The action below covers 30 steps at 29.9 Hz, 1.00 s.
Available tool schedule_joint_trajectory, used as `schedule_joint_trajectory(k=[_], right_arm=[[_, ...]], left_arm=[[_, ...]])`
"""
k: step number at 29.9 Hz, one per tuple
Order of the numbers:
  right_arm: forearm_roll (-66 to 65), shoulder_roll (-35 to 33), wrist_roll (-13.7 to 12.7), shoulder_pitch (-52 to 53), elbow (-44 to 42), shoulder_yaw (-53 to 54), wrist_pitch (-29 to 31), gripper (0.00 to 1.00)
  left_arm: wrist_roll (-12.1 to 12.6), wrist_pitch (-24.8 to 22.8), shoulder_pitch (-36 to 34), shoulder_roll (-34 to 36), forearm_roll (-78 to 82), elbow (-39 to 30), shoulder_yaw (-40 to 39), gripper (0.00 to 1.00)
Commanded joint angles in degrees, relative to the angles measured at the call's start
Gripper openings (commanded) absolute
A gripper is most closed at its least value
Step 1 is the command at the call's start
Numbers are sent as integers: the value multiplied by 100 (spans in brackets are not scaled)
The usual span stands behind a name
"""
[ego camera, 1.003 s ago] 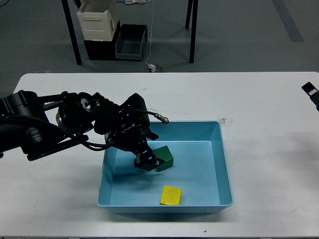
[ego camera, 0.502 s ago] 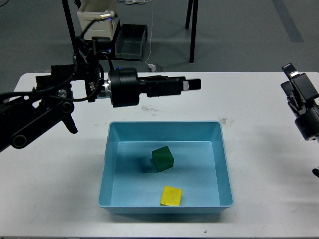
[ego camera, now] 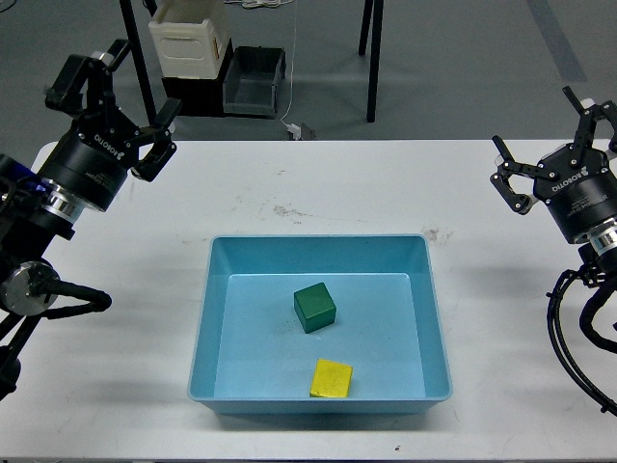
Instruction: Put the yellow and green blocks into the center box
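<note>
A green block [ego camera: 314, 307] and a yellow block [ego camera: 332, 377] lie apart inside the light blue box [ego camera: 318, 241] at the middle of the white table. The green block is near the box's center, and the yellow block is by its front wall. My left gripper [ego camera: 116, 92] is raised at the far left, open and empty, well away from the box. My right gripper [ego camera: 554, 145] is raised at the far right, open and empty.
The white table [ego camera: 318, 183] carries only the box. Behind it on the floor stand a white container [ego camera: 190, 39], a dark bin [ego camera: 253, 82] and black table legs [ego camera: 371, 58]. My arm cables hang at both edges.
My left arm has let go of the green block, lifted out of the box and swung back to the far left. My right arm has come up at the right edge.
</note>
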Motion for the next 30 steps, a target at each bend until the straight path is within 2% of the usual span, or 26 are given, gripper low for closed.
schedule_joint_trajectory(k=[1, 6, 14, 18, 27, 30], right_arm=[[507, 3, -246, -698, 453, 419, 346, 100], [665, 187, -370, -1560, 814, 894, 452, 100], [1525, 319, -379, -2352, 1165, 1624, 444, 100], [1790, 679, -379, -2598, 1201, 2089, 426, 100], [1791, 1382, -370, -3196, 1245, 2697, 417, 100], [1782, 1392, -335, -3266, 1245, 2697, 435, 100]], left_arm=[[146, 219, 487, -124, -2050, -230, -85, 100], [138, 87, 953, -168, -4049, -387, -85, 100], [129, -53, 1885, -914, -4183, -801, -243, 100], [138, -176, 2157, -1529, -4183, -836, -498, 100], [120, -282, 2299, -2049, -4192, -907, -542, 100], [120, -282, 2299, -2058, -4192, -907, -551, 100]])
